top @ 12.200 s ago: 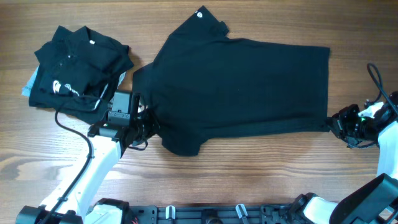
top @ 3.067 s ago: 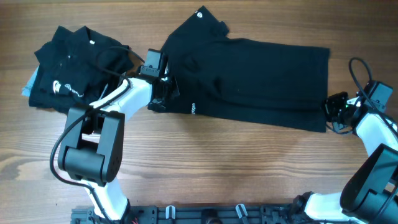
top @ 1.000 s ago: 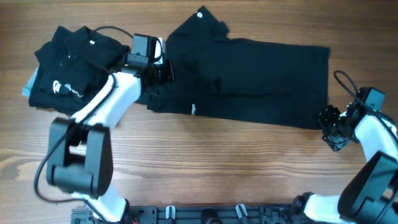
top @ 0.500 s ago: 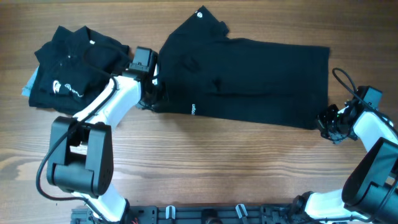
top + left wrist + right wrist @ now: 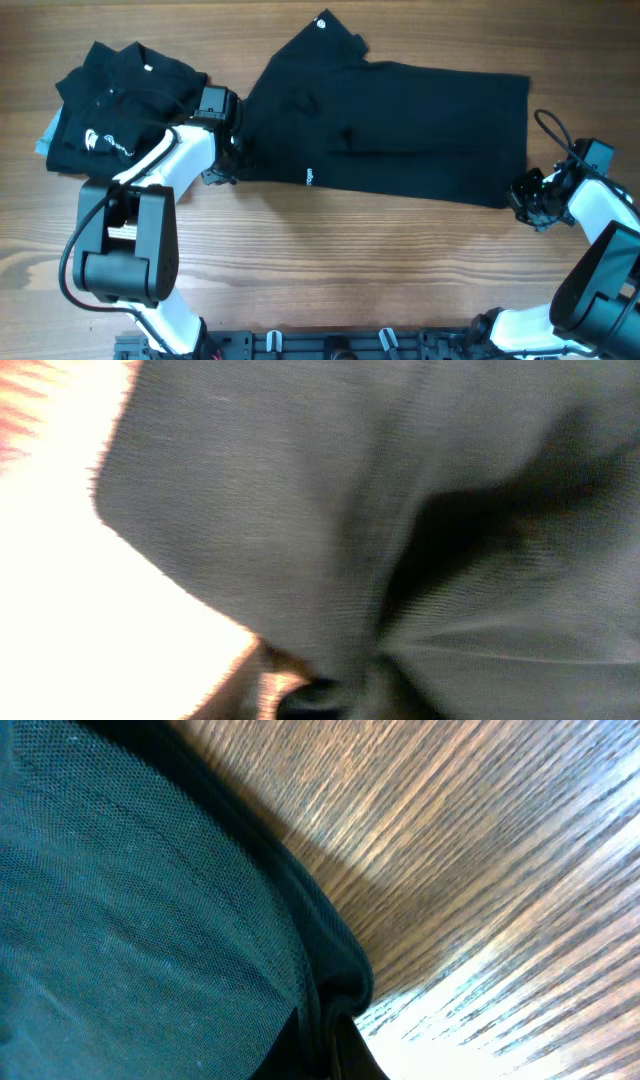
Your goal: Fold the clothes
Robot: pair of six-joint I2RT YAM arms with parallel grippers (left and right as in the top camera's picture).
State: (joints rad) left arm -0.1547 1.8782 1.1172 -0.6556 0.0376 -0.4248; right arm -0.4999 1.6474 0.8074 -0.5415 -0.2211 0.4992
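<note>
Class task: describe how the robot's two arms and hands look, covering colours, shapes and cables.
Both arms have smooth white tube-shaped links joined by bulky black cylindrical joints. The left arm carries a boxy black module near its wrist. The right arm has a thin black cable looping above it. The left hand and right hand are black.

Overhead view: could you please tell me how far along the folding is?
Done: a folded pile sits left. In hand: the spread shirt has its lower edge folded up, left end effector closing on its left end and right end effector gripping its right end. Left: further folds, stacking.
</note>
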